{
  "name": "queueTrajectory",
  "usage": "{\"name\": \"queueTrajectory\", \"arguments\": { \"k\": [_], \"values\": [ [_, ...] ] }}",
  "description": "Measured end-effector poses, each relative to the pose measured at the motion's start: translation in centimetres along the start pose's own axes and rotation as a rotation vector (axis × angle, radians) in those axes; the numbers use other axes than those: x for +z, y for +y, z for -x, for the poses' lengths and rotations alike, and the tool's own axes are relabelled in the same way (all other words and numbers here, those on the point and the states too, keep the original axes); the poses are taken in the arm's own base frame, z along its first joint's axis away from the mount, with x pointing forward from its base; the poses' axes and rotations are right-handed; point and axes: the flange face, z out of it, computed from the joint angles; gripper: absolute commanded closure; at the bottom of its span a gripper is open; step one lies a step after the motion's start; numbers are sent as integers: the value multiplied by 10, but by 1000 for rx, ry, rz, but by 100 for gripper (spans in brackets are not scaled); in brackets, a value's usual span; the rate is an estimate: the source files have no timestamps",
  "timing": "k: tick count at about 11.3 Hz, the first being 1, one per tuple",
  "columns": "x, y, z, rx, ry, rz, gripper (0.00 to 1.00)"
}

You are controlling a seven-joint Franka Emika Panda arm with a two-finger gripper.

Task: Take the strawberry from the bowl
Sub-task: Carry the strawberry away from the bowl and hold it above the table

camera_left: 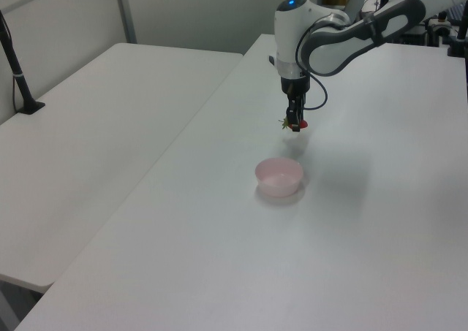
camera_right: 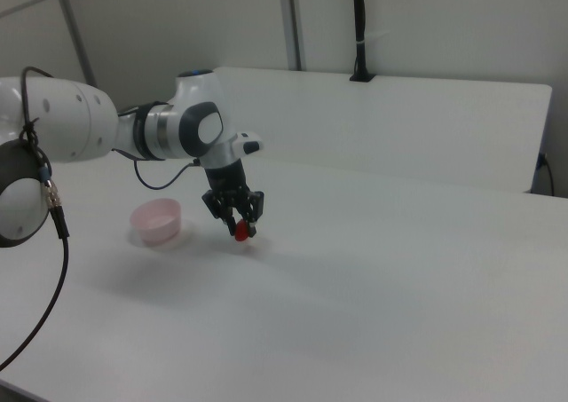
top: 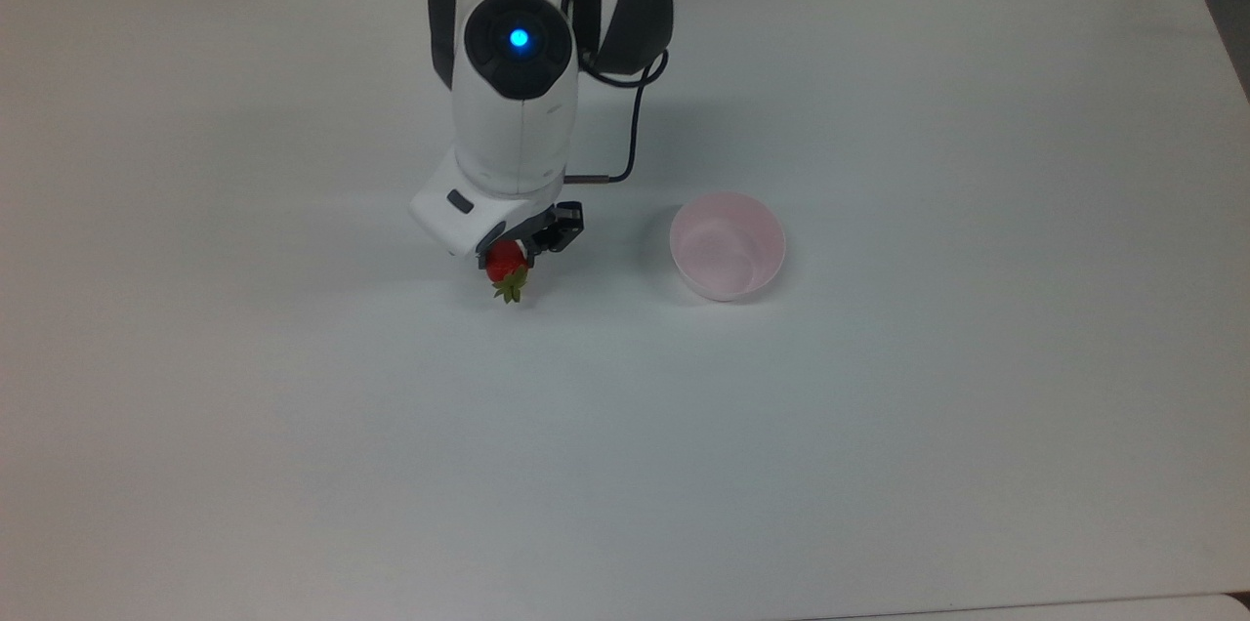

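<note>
My gripper (top: 508, 262) (camera_left: 295, 123) (camera_right: 240, 229) is shut on the red strawberry (top: 506, 264) (camera_left: 294, 125) (camera_right: 240, 232), whose green cap (top: 510, 289) points toward the top view's bottom. It hangs above the bare white table, well to the top view's left of the bowl. The pale pink bowl (top: 728, 245) (camera_left: 278, 177) (camera_right: 157, 221) stands upright on the table with nothing inside it.
The white table (top: 879, 426) stretches wide on every side of the bowl. A second white table (camera_left: 88, 148) stands beyond a gap on the left view's left. A black cable (top: 635, 123) loops off the arm's wrist.
</note>
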Motion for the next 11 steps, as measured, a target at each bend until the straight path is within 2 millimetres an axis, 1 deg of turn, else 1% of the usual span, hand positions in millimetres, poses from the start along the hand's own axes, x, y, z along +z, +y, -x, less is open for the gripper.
{"name": "queueTrajectory", "arguments": {
  "k": [1,2,3,4,5,6,8,9,10,11],
  "values": [
    [8,4,0,4,-9,0,67],
    [12,8,0,7,-13,2,58],
    [13,12,0,9,-14,9,29],
    [13,15,1,10,-15,14,20],
    [14,16,1,11,-15,14,7],
    [14,16,1,11,-15,14,5],
    [9,17,0,14,-7,15,5],
    [2,19,-1,16,5,17,0],
    [-13,23,-1,23,24,21,0],
    [-33,29,4,33,30,28,0]
  ]
}}
